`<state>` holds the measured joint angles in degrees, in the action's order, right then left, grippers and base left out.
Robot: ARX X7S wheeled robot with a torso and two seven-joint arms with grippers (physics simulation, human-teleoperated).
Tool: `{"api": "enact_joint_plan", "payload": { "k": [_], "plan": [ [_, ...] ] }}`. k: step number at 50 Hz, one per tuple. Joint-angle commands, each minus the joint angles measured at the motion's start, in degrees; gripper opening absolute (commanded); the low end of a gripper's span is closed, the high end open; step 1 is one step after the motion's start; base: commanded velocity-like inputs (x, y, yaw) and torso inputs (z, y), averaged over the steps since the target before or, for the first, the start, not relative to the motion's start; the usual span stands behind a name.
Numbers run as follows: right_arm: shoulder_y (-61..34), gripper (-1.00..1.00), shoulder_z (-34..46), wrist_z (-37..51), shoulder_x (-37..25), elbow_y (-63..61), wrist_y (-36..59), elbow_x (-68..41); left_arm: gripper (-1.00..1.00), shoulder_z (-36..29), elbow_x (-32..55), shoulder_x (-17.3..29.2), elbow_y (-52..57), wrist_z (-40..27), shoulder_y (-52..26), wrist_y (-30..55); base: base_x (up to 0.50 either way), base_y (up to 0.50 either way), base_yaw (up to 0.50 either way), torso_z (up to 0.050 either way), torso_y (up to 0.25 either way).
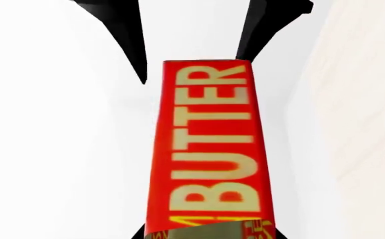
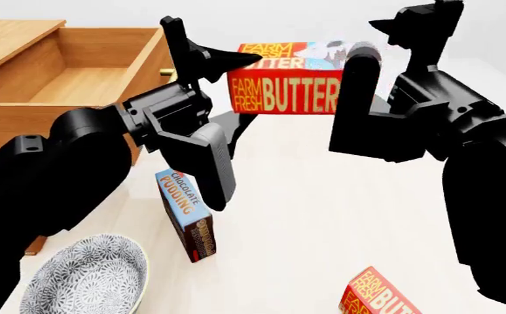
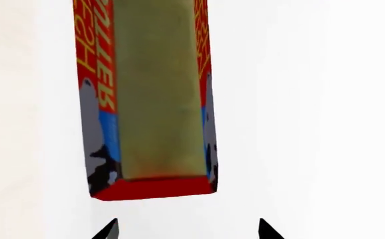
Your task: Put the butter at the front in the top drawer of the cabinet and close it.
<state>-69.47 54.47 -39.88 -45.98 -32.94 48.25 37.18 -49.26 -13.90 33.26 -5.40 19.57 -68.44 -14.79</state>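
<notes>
The butter (image 2: 283, 91) sits in the upper centre of the head view, apparently held clear of the pale table (image 2: 340, 216), its lettered long face toward the camera. It hangs between the two arms, well short of the top drawer (image 2: 69, 72), which stands pulled out and open in the upper left of the frame, its wooden floor bare. The cabinet (image 2: 25, 131) body shows below the drawer, largely masked by the left arm.

Left gripper (image 1: 195, 64): in its wrist view the fingers show at the bottom edge, one on each side of the box's near end, closed on it. Right gripper (image 3: 186, 229): only two fingertips show at the bottom edge of its wrist view, apart, with the box end just beyond them and no contact visible. What supports the box is therefore the left gripper.

A second butter box (image 2: 383, 297) lies at the lower right of the head view. A blue pudding box (image 2: 187, 216) and a patterned bowl (image 2: 87, 278) lie lower left.

Step in hand, as judged: transfer of the box toward the drawer. The next move calls for carriage left over the drawer's front wall and release inside; closing follows
</notes>
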Motion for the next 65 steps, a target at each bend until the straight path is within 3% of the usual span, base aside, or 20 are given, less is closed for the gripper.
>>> {"api": "enact_joint_plan", "payload": {
  "k": [1, 19, 27, 34, 39, 46, 58, 65],
  "plan": [
    [2.6, 1.00, -1.7, 1.4, -1.6, -1.8, 3.8, 3.2, -1.00, 2.6, 4.1, 0.8, 3.4, 0.4, 0.6, 7.1, 0.00, 0.00, 0.00, 0.000, 0.000],
    [12.4, 1.00, -11.8, 5.7, 3.3, -3.5, 14.6, -2.6, -1.00, 8.4, 13.3, -0.4, 14.3, 1.8, 2.8, 27.7, 0.00, 0.00, 0.00, 0.001, 0.001],
    [15.8, 1.00, -19.1, 7.8, 8.1, -3.5, 17.9, -6.6, -1.00, 16.2, 27.1, -3.5, 22.8, 2.2, 1.6, 48.3, 0.00, 0.00, 0.00, 0.001, 0.003],
    [16.9, 1.00, -25.8, 8.8, 13.4, -2.4, 20.5, -10.0, -1.00, 25.3, 38.6, -9.0, 26.4, -2.6, -2.3, 71.7, 0.00, 0.00, 0.00, 0.000, 0.000],
    [16.1, 1.00, -31.9, 7.1, 19.5, -2.8, 27.0, -12.9, -1.00, 29.4, 41.1, -12.3, 25.6, -6.4, -4.5, 79.4, 0.00, 0.00, 0.00, 0.000, 0.002],
    [12.5, 1.00, -41.3, 6.5, 28.8, -2.6, 35.7, -14.5, -1.00, 33.4, 42.0, -15.3, 22.5, -10.2, -7.4, 85.1, 0.00, 0.00, 0.00, 0.001, 0.001],
    [9.0, 1.00, -50.5, 5.9, 36.6, -1.9, 41.2, -14.4, -1.00, 33.3, 41.7, -16.8, 18.3, -13.8, -11.8, 94.4, 0.00, 0.00, 0.00, 0.000, 0.001],
    [9.5, 1.00, -53.4, 5.0, 39.6, -1.1, 40.8, -12.9, -1.00, 36.7, 42.7, -18.6, 18.1, -15.7, -11.4, 97.9, 0.00, 0.00, 0.00, 0.000, 0.001]
  ]
}}
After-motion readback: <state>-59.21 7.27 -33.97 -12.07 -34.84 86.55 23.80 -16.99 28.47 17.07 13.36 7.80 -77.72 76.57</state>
